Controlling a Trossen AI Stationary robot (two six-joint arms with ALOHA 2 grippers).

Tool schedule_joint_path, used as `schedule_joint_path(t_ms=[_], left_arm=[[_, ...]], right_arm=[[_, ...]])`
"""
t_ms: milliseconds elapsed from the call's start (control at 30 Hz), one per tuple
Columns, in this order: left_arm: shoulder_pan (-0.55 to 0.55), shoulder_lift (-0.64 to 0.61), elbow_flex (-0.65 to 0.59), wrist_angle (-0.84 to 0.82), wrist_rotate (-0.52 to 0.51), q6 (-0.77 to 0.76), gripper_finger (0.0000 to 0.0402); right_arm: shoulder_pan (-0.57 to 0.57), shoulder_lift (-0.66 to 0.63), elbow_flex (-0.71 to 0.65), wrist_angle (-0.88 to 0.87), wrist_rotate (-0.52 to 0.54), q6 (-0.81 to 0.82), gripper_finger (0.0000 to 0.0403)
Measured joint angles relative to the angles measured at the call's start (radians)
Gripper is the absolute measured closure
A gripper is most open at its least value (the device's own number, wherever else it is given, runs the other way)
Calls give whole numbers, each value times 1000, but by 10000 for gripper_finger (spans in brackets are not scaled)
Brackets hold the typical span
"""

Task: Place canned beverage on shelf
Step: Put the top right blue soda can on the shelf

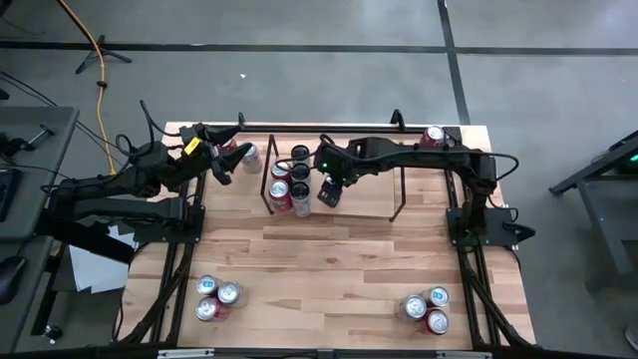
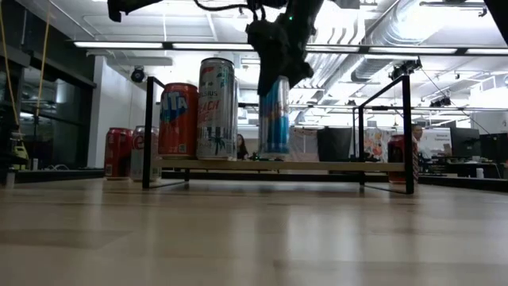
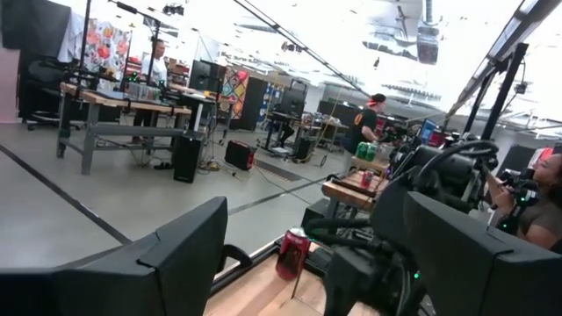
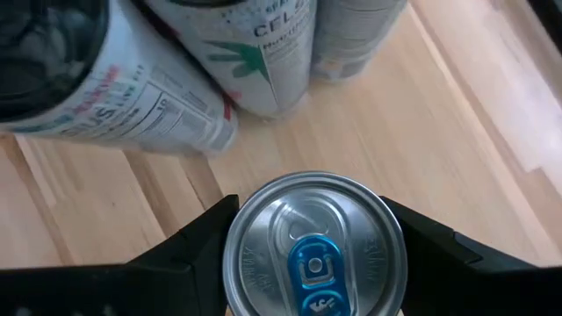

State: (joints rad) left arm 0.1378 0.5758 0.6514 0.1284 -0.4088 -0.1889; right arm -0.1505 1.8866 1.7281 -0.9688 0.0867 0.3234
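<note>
Right arm holds a can upright over the shelf

The right gripper [image 4: 314, 254] has its jaws clamped on the blue-tabbed can [image 2: 275, 115], long axis vertical, straight below the wrist; in the low view's centre it sits at the shelf [image 2: 317, 166] top beside standing cans [image 2: 216, 109], contact unclear; the left gripper [image 1: 221, 152], upper left of the high view, waits farther off, jaws apart, empty.

I hold a can [image 2: 275, 115] upright in my right gripper [image 1: 329, 191] over the shelf [image 2: 278, 166], just right of the cans [image 1: 290, 179] clustered on its left part. My left gripper [image 1: 225, 160] hangs at the table's [image 1: 329, 259] far left, beside a can [image 1: 249, 156] left of the shelf. Can groups sit near left [image 1: 214, 298] and near right [image 1: 427, 309]; one can [image 1: 434, 137] stands far right.
</note>
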Motion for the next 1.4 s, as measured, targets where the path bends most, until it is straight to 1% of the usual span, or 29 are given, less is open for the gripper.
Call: schedule_joint_path(t_ms=[200,467,667,767,933,1100,1200,1267,1333,1400], left_arm=[[0,0,0,-1,0,1,101],[0,0,0,-1,-19,3,101],[0,0,0,-1,-21,3,101],[0,0,0,-1,-21,0,101],[0,0,0,-1,-21,0,101],[0,0,0,-1,-21,1,101],[0,0,0,-1,-21,1,101],[0,0,0,-1,-21,2,101],[0,0,0,-1,-21,2,101],[0,0,0,-1,-21,3,101]], right_arm=[[1,-3,-25,18,-21,-7,178],[1,-3,-25,19,-36,-18,122],[1,-3,-18,26,-35,-46,106],[2,-3,7,27,-35,-71,102],[0,-3,87,-4,-35,-106,99],[1,-3,193,-80,-35,-203,99],[12,-14,231,-157,-21,-250,109],[29,-40,219,-193,15,-269,128],[46,-77,176,-218,57,-275,157],[63,-125,105,-215,80,-267,197]])
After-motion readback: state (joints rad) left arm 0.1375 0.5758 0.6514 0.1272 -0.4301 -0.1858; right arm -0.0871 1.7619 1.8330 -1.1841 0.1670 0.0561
